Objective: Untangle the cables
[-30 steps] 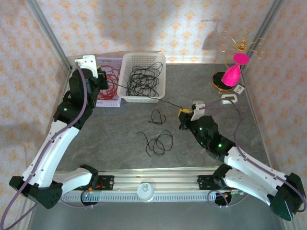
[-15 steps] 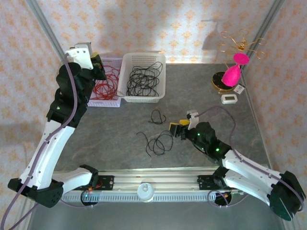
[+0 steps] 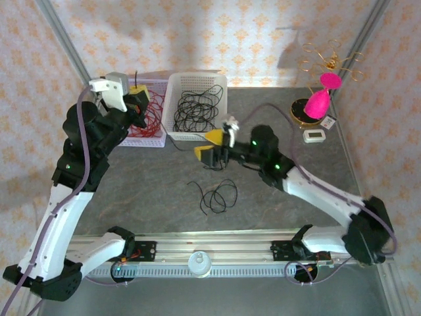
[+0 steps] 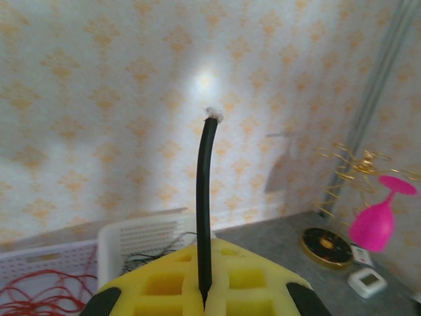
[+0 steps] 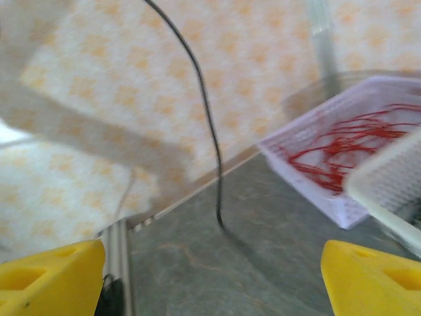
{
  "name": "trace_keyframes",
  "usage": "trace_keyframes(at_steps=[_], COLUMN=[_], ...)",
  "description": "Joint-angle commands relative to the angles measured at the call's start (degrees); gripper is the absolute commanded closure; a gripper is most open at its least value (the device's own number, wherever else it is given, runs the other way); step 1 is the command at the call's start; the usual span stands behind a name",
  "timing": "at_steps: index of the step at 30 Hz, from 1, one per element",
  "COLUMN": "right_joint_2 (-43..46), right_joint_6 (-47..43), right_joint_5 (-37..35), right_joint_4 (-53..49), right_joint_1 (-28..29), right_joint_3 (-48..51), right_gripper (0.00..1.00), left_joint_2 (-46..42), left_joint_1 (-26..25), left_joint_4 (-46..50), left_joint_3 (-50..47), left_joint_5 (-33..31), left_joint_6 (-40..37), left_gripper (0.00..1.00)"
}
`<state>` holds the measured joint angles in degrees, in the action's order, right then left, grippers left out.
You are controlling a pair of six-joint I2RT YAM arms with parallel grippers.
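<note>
Baskets first: you've got a white basket at the far side of the table, left of centre, with a loose heap of black cable coiled in it. Right beside it on the left is a lilac basket with the red cable piled inside. Your left gripper is up in the air over the lilac basket, clenched on a black strand. In the left wrist view the stub pokes straight up from between the closed yellow pads, and its tip looks whitish and frayed. Your right gripper hangs just near of the white basket, with its yellow fingers spread wide and nothing between them. There's a small black loop on the table right by it. Nearer to you, about mid-table, there's a bigger loose black tangle lying flat. The right wrist view also catches a thin black line dropping down to the surface close to the lilac basket, but I can't tell which cable that one belongs to. The tabletop is mottled grey. The walls are pale wallpaper with an orange pattern, and metal frame posts run up the corners. Over in the far right corner there's a gold wire stand with a pink glass bowl-down on it. A small white gadget sits just near of that.
</note>
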<state>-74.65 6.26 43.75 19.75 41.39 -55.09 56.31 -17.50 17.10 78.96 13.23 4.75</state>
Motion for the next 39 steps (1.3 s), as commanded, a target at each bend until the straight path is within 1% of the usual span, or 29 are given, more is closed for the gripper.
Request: trace_keyframes(at_steps=[1, 3, 5, 8, 10, 11, 14, 18, 22, 23, 27, 31, 32, 34, 35, 36, 37, 39], right_joint_2=[-8.44, -13.20, -17.32, -22.39, -24.60, -25.33, -26.69, -28.32, -30.10, -30.41, -30.91, -29.57, -29.11, -28.80, -28.96, -29.26, -29.64, -30.62], right_joint_6=[-7.32, -10.88, -11.27, -9.91, -10.59, -11.49, -13.07, -11.14, -8.56, -8.22, -7.92, -5.19, -4.27, -2.17, -1.27, -0.80, -0.41, -0.82], right_joint_5=[12.10, 11.37, 12.68, 16.72, 18.39, 17.94, 16.52, 12.56, 11.81, 11.35, 7.21, 6.34, 6.06, 4.73, 3.39, 1.75, -1.34, -8.57], right_joint_4=[-3.77, -7.05, -7.68, -8.08, -9.60, -11.16, -13.51, -12.42, -9.52, -8.98, -9.82, -8.96, -9.09, -10.18, -12.29, -14.43, -16.85, -21.63], right_joint_1=[1.55, 2.27, 2.30, 2.37, 2.73, 3.14, 3.77, 3.79, 3.78, 3.79, 3.29, 1.53, 1.00, 0.01, -0.48, -0.95, -1.26, -1.63], right_joint_3=[-10.82, -16.22, -20.06, -24.99, -27.13, -28.25, -29.96, -31.57, -32.96, -33.13, -34.04, -32.83, -32.80, -34.12, -35.99, -37.84, -40.02, -44.41], right_gripper=[0.15, 0.18, 0.22, 0.33, 0.41, 0.45, 0.46, 0.55, 0.62, 0.65, 0.84, 0.97, 1.00, 1.00, 1.00, 1.00, 1.00, 1.00], left_joint_2=[0.04, -0.56, -1.01, -1.21, -1.04, -0.93, -0.74, -0.94, -1.21, -1.13, -1.23, -2.23, -2.58, -3.28, -3.67, -4.19, -4.81, -6.06], left_joint_1=[0.09, 0.10, 0.01, 0.01, 0.01, 0.01, 0.01, 0.01, -0.01, -0.08, -0.08, -0.08, -0.08, -0.08, -0.08, -0.08, -0.08, -0.08], left_joint_4=[-2.09, -2.49, -2.51, -2.08, -1.57, -1.29, -1.26, -2.30, -3.89, -3.87, -2.92, -1.53, -1.45, -1.29, -1.40, -1.58, -1.63, -1.25], left_joint_3=[-2.63, -3.73, -4.23, -4.55, -4.69, -4.69, -5.19, -5.87, -6.71, -6.63, -6.01, -6.16, -6.47, -7.17, -7.62, -8.32, -9.13, -11.36], left_joint_5=[8.83, 9.89, 9.21, 8.86, 8.77, 8.76, 9.32, 10.17, 11.19, 11.29, 10.32, 4.65, 3.44, 1.84, 1.04, 0.37, -0.44, -1.31], left_joint_6=[4.46, 4.99, 5.22, 5.08, 4.92, 4.98, 5.22, 6.33, 7.72, 7.81, 7.21, 5.94, 5.81, 5.68, 5.70, 5.60, 5.57, 5.39], left_gripper=[1.00, 1.00, 1.00, 1.00, 1.00, 1.00, 1.00, 1.00, 1.00, 1.00, 1.00, 1.00, 0.93, 0.59, 0.45, 0.39, 0.35, 0.33])
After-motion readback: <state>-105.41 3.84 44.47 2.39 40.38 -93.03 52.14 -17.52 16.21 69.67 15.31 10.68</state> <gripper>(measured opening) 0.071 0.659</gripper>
